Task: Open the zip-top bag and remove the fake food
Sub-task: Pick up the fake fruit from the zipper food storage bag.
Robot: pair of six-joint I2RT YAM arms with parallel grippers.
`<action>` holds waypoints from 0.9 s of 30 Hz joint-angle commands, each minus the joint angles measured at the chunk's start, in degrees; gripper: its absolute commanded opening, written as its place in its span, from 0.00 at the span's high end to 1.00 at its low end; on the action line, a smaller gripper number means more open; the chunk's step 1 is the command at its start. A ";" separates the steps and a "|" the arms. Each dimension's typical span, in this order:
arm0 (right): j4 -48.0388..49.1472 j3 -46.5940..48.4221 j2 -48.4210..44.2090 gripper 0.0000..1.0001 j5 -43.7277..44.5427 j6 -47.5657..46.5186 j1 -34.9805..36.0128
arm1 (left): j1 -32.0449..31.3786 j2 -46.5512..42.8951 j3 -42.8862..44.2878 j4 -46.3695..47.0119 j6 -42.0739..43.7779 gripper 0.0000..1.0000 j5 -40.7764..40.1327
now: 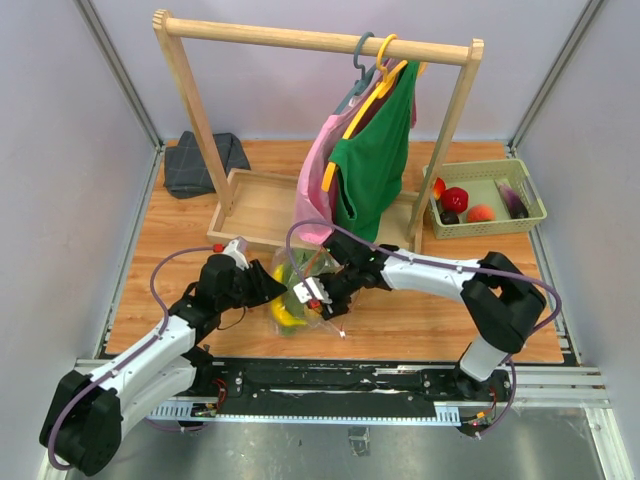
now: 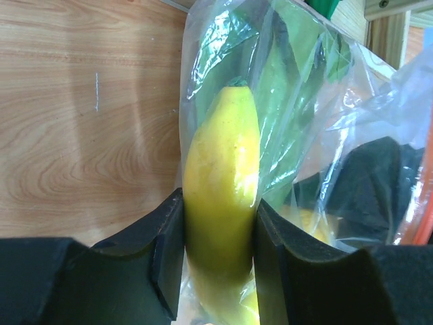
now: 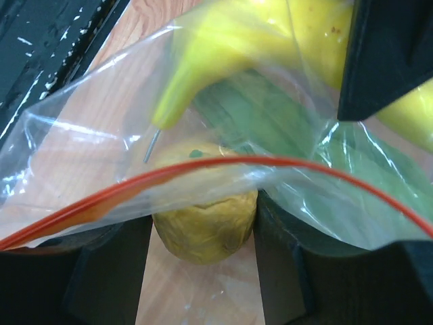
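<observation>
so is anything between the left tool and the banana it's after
Yes, the clear film of the zip-top bag. The left tool pinches the banana from outside the bag, so plastic lies between its fingers and the fruit. The right tool grips a small yellow fruit by the orange zip strip.

Top view: left gripper [image 1: 278, 292] and right gripper [image 1: 305, 297] cover parts of the zip-top bag [image 1: 300, 268]. Left wrist: banana [image 2: 223, 176] cut off at the bottom edge, lower flanks hidden behind fingers [image 2: 162, 264]. Dark shape [image 2: 375, 179] behind the film is blurred, can't ID. Right wrist: small yellow fruit [image 3: 203, 233] has its top hidden by film and zip strip [image 3: 203, 164]. Can't tell if the fingers [image 3: 108, 271] actually press it.
</observation>
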 commanded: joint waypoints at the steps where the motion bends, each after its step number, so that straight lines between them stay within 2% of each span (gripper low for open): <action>1: -7.91 0.51 -3.36 0.67 -3.06 -3.56 -2.73 | -0.19 -0.56 -0.04 -1.64 1.15 1.00 -1.44; 8: -11.18 1.18 -5.52 0.69 -2.97 -3.08 -5.40 | -0.20 -0.45 0.48 -1.91 1.94 1.00 -1.48; 12: -10.58 1.82 -6.00 0.71 -3.20 1.48 -7.85 | -0.22 -1.05 0.34 -1.91 2.11 1.00 -1.04; 18: -10.61 3.80 -4.49 0.72 -10.48 8.55 -9.42 | -0.22 -1.03 0.75 -0.50 2.15 1.00 1.46; 22: -13.50 5.93 -5.05 0.72 -6.26 8.27 -9.84 | -0.15 -1.86 1.71 -3.10 2.72 1.00 -0.07; 27: -20.02 7.29 -6.57 0.72 -5.69 4.35 -11.31 | -0.24 -3.42 1.66 -4.05 2.28 1.00 -2.13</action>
